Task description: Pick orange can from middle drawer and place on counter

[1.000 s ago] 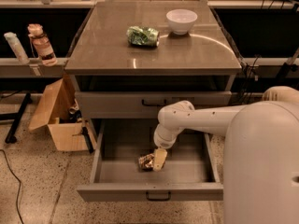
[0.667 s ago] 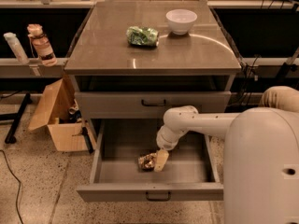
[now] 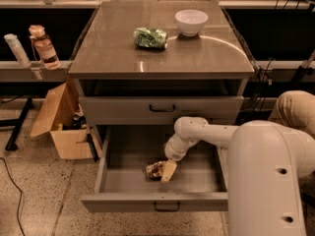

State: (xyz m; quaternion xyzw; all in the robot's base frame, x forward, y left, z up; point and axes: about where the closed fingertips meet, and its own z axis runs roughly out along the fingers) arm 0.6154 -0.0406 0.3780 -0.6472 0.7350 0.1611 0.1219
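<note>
The orange can (image 3: 155,169) lies on its side on the floor of the open middle drawer (image 3: 128,186), near the drawer's middle front. My gripper (image 3: 165,171) reaches down into the drawer from the right and sits right against the can's right side. The white arm (image 3: 197,132) bends over the drawer's right half. The counter (image 3: 162,58) is the glossy grey-brown top of the cabinet, above the drawer.
A green shiny packet (image 3: 150,37) and a white bowl (image 3: 191,21) stand on the counter's far part. The drawer above (image 3: 162,108) is shut. An open cardboard box (image 3: 61,124) sits on the floor to the left. Two bottles (image 3: 42,45) stand on a left shelf.
My arm's bend has shifted slightly right and lower over the drawer. The gripper stays at the can, and the can has not visibly moved.
</note>
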